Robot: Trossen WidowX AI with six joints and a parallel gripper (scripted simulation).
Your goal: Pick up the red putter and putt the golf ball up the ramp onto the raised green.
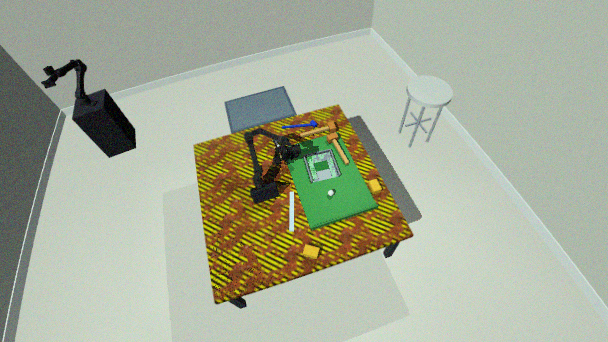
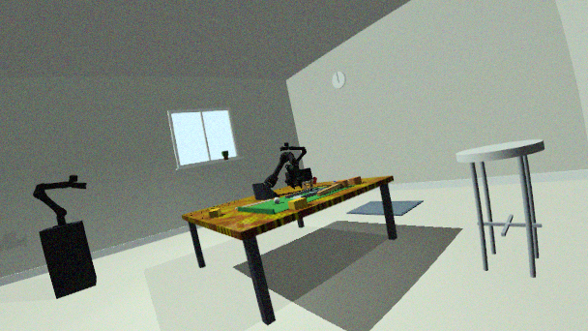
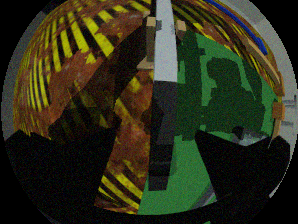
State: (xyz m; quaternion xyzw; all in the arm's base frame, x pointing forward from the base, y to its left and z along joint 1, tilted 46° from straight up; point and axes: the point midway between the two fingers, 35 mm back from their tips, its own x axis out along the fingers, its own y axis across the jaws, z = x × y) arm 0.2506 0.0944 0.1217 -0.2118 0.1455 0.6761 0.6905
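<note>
My gripper [image 1: 294, 153] [image 3: 157, 134] is open above the left edge of the green mat [image 1: 345, 207] [image 2: 253, 209]. The putter [image 3: 165, 50] runs lengthwise between the open fingers in the wrist view, with a pale shaft and a dark grip. Its far end is cut off at the top; a small red part [image 2: 314, 180] shows beside the arm in the exterior view. In the top view the arm hides the putter. The white golf ball [image 1: 330, 192] [image 2: 277, 200] rests on the mat. The raised green [image 1: 321, 165] is a dark green square within the grey-walled ramp structure [image 1: 327, 176].
Wooden posts [image 3: 150, 37] [image 3: 181, 29] stand beside the putter shaft. A blue stick [image 1: 300, 125] [image 3: 242, 22] and two wooden mallets [image 1: 332, 127] [image 1: 333, 138] lie at the far side. Yellow blocks [image 1: 374, 186] [image 1: 311, 251] and a white strip [image 1: 291, 211] lie on the table.
</note>
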